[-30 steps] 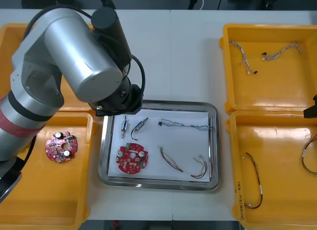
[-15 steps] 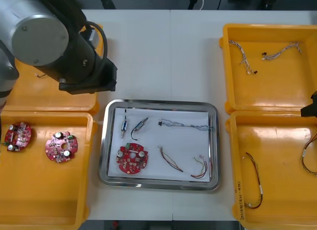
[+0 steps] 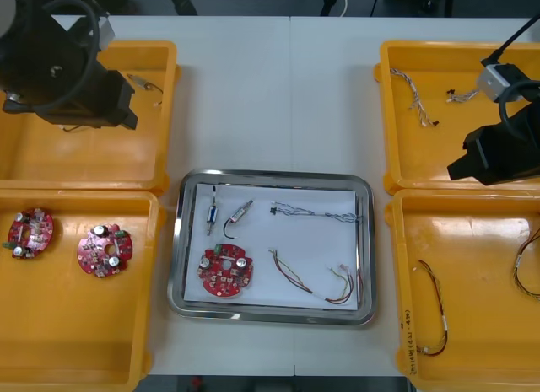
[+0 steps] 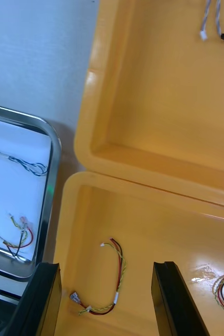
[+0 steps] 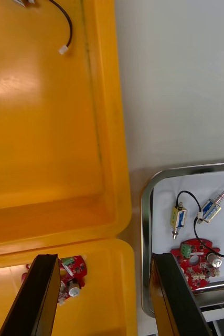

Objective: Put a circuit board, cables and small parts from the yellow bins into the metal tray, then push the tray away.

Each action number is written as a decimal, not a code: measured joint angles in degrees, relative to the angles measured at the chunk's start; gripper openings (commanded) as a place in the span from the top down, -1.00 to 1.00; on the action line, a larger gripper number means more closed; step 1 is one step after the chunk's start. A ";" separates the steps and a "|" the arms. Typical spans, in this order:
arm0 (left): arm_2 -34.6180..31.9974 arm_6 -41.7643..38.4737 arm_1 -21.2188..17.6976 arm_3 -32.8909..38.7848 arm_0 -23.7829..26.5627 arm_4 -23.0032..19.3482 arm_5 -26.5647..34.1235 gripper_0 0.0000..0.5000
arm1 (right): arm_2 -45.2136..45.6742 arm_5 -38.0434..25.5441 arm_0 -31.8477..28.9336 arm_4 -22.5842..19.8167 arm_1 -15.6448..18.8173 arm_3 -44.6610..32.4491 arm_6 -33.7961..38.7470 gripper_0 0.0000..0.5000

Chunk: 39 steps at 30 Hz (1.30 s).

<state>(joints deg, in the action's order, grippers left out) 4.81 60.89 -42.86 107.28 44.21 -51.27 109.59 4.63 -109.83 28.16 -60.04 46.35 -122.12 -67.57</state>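
- Fingers of the left gripper stood well apart, poised over the far left bin. The far left bin stretched out ahead of the tips, and the near left bin showed between them.
- Tucked close inside one left finger showed a bin circuit board, red, on the near left bin's floor.
- Just outside the other left finger sat the metal tray, white inside. It carried the tray circuit board and two small metal parts with black leads.
- Over to the right gripper: its fingers were spread wide too, above the far right bin. A red and yellow cable showed between them on the near right bin's floor.
- Ahead of the right tips ran the far right bin.
- Outside one right finger the tray's corner showed, with a blue and white cable on the white lining.
- From above, the tray rested on the table between the bins, apart from both grippers.
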 measured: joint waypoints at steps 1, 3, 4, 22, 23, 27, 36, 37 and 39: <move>-0.98 0.07 -0.18 -0.04 -0.17 0.08 0.03 -1.00 | -0.75 0.00 0.50 -0.04 0.00 -0.34 0.00 -1.00; -2.71 0.07 -0.52 -0.04 -0.51 0.24 0.04 -1.00 | -2.30 0.00 1.24 -0.03 0.00 -1.36 0.00 -1.00; -3.34 0.08 -0.76 -0.04 -0.71 0.31 0.04 -1.00 | -3.11 0.00 1.57 -0.01 0.00 -1.84 0.00 -1.00; -13.83 1.33 -6.07 3.79 -11.94 0.34 0.05 -1.00 | -24.94 0.00 13.80 4.21 -7.33 -4.19 -0.44 -1.00; -14.54 1.35 -6.21 4.29 -12.79 0.33 0.05 -1.00 | -26.33 0.00 14.42 4.65 -8.05 -4.19 -0.46 -1.00; -17.02 1.48 -6.43 6.02 -15.89 0.31 0.05 -1.00 | -31.30 0.00 16.39 5.88 -10.47 -4.10 -1.16 -1.00; -20.28 1.64 -6.46 11.01 -21.91 0.31 0.05 -1.00 | -38.44 0.06 18.35 9.76 -15.76 -2.03 -15.57 -1.00; -20.40 1.70 -6.46 11.49 -22.37 0.31 0.05 -1.00 | -39.13 0.12 18.35 10.40 -16.21 -2.02 -15.75 -1.00; -20.75 2.02 -6.46 12.38 -23.29 0.22 0.05 -1.00 | -40.59 0.60 18.36 12.03 -17.15 -2.01 -17.86 -1.00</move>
<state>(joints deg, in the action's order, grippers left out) -15.94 62.91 -49.32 119.66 20.93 -51.05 109.64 -35.96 -109.23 46.52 -48.01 29.20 -124.13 -85.42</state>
